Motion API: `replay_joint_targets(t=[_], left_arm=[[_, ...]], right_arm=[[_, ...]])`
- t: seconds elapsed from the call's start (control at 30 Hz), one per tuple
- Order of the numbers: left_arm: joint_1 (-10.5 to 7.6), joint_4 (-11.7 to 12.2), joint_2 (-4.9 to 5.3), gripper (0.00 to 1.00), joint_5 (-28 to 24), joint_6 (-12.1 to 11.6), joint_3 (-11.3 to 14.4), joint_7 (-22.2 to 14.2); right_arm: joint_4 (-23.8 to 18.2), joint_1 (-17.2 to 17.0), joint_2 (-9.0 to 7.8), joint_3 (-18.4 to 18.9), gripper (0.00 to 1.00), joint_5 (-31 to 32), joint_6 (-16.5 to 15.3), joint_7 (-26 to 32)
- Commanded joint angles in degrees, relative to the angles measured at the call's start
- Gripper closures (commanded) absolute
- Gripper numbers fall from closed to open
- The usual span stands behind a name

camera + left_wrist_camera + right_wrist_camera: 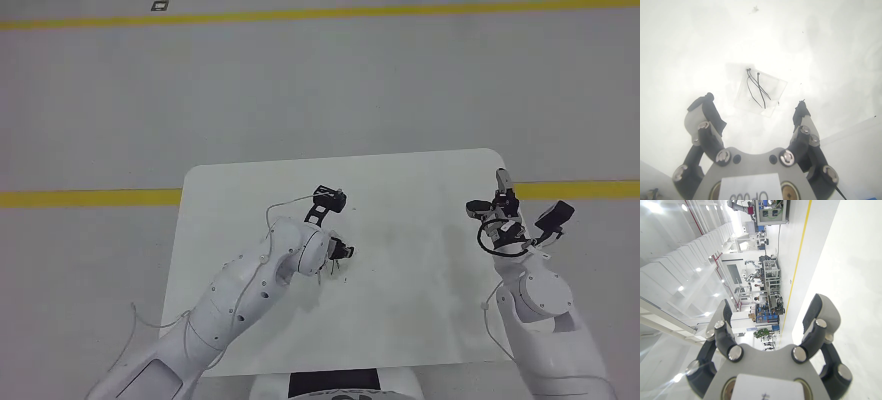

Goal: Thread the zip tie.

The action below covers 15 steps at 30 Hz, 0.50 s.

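Three thin black zip ties [758,88] lie crossed in a small clear square tray [776,85] on the white table [819,47]. My left gripper [756,101] hangs above the table just short of the tray, open, with nothing between its black-taped fingertips [709,97]. From above, this left gripper [335,226] is over the table's middle left. My right gripper [492,197] stands at the table's right edge, raised and turned outward. In its own wrist view the right gripper [771,299] is open and holds nothing.
The white table [420,300] carries a few small dark specks [801,83] near the tray. A scrap of debris [754,9] lies farther off. The table's edge [810,291] runs beside the right gripper, with grey floor and a yellow line [797,262] beyond.
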<state>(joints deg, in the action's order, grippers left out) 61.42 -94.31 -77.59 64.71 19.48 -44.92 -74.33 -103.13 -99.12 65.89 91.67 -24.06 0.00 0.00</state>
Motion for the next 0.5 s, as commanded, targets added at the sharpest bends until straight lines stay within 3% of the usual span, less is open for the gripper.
replay_joint_targets(t=[0.0,0.1,0.3,0.47], left_arm=[[1.21,0.55,-0.16,0.00,0.19,0.00,-0.49,3.25],[2.34,1.59,-1.00,0.00,1.45,0.00,-1.15,5.04],[4.73,2.42,-4.43,0.00,4.69,0.00,-4.21,5.89],[4.73,2.42,-4.43,0.00,4.69,0.00,-4.21,5.89]], right_arm=[[0.00,0.00,0.00,0.00,0.00,0.00,0.00,0.00],[0.00,0.00,0.00,0.00,0.00,0.00,0.00,0.00],[0.00,0.00,0.00,0.00,0.00,0.00,0.00,0.00],[0.00,0.00,0.00,0.00,0.00,0.00,0.00,0.00]])
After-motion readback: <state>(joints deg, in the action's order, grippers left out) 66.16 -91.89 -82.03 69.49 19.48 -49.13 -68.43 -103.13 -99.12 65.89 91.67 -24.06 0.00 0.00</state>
